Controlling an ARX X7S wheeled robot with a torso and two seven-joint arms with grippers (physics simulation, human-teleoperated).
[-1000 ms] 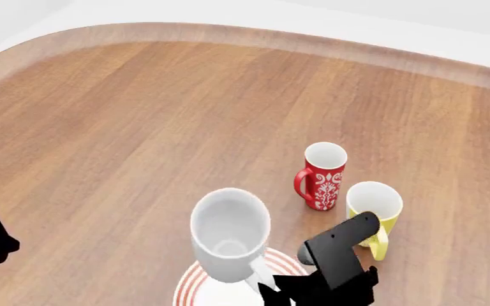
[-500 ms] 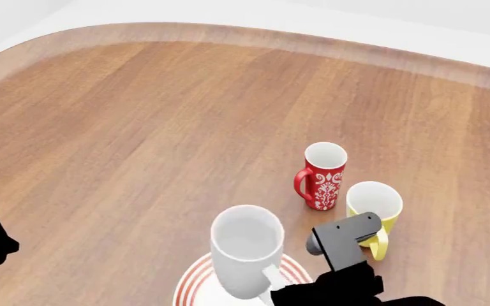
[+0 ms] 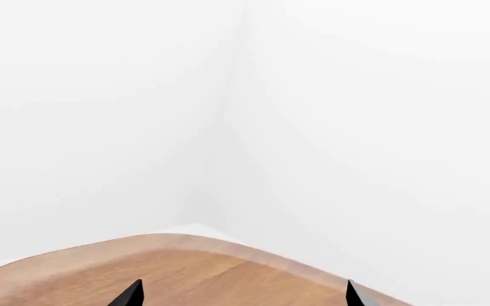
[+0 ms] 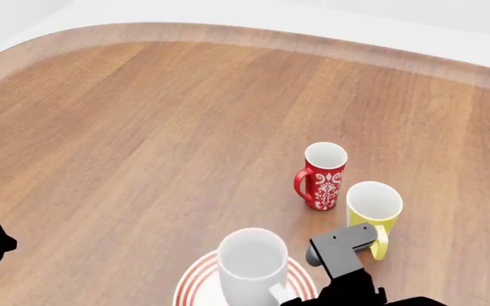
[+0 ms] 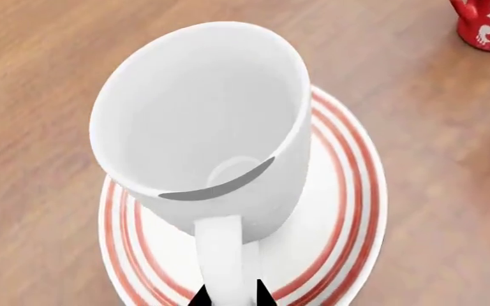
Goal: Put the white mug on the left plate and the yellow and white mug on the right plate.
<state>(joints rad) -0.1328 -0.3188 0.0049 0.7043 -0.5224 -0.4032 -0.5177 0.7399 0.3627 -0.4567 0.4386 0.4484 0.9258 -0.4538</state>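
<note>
White mug [image 5: 202, 127] is seen upright over the plate [image 5: 347, 210] — large, glossy and plain, its open mouth facing up and its loop handle [image 5: 224, 255] turned toward the right gripper [image 5: 229, 296]. In the right wrist view the two black fingertips [image 5: 262, 294] are pressed against either side of that handle, so the right gripper is clamped on the mug's handle. Whether the mug's base is touching the plate or just above it cannot be told. The plate's thin red rings are shown around the mug on all sides.

In the head view the mug [image 4: 252, 262] and plate [image 4: 192, 287] are found at about 6 o'clock on the wooden table [image 4: 143, 127], with the right gripper [image 4: 283, 298] and its black arm just at 3 o'clock of the mug. The yellow and white mug [image 4: 374, 213] is standing on bare wood at about 2 o'clock from the plate, and a red mug with white ornament [image 4: 321, 176] is placed just beside it at its 10 o'clock.

The left gripper [image 3: 240, 294] is shown only as two black tips held well apart over the table edge — nothing between them
</note>
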